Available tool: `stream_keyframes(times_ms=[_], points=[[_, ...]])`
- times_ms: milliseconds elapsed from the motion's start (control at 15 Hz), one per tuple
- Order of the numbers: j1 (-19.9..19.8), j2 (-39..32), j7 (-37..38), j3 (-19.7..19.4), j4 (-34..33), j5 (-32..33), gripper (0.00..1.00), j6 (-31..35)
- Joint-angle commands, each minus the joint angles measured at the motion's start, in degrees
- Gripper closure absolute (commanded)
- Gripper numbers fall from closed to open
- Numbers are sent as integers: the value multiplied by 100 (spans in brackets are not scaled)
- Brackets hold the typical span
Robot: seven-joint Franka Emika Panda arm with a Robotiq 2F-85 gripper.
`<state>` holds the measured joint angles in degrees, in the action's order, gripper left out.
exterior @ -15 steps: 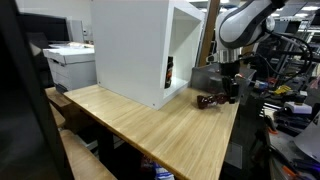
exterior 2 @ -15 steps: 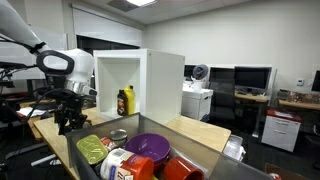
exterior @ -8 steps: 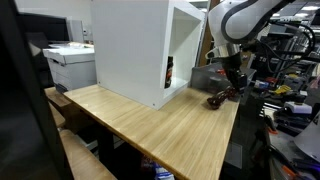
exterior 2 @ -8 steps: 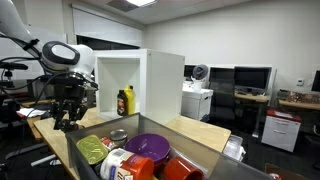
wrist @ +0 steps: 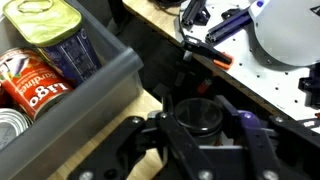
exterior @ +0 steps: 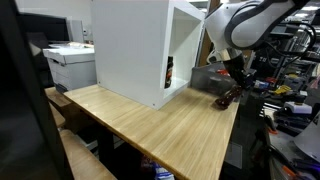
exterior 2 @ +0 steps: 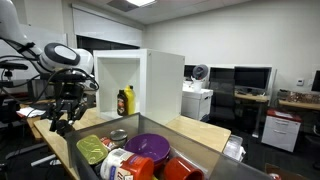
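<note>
My gripper (wrist: 205, 126) is shut on a dark brown bottle (wrist: 197, 110), whose round end fills the gap between the fingers in the wrist view. In an exterior view the bottle (exterior: 226, 99) hangs tilted just above the far end of the wooden table (exterior: 150, 125), held by the gripper (exterior: 233, 88). From the opposite side, the gripper (exterior 2: 62, 116) is seen left of the white open-fronted box (exterior 2: 140, 85), apart from it.
Inside the white box (exterior: 135, 50) stand a yellow and a dark bottle (exterior 2: 125, 101). A grey bin (exterior 2: 200, 150) in the foreground holds a purple bowl (exterior 2: 150, 146) and cans. The wrist view shows the bin (wrist: 112, 78) with a flat tin (wrist: 50, 30) and a red can (wrist: 40, 85).
The bottle lay on the table under the gripper a second ago. It now hangs tilted in the gripper, lifted off the wood; the wrist has turned.
</note>
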<state>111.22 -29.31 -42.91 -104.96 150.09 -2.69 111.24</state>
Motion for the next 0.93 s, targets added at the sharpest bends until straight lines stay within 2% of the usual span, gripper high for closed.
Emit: stream_keyframes(times_ms=[0, 667, 733, 867], points=[[-67, 219, 337, 160, -183, 589, 80, -275], [-167, 958, 1110, 774, -697, 1309, 80, -729], [-246, 650, 839, 863, -682, 1027, 80, -669], [-275, 742, 855, 809, -695, 947, 80, -561]])
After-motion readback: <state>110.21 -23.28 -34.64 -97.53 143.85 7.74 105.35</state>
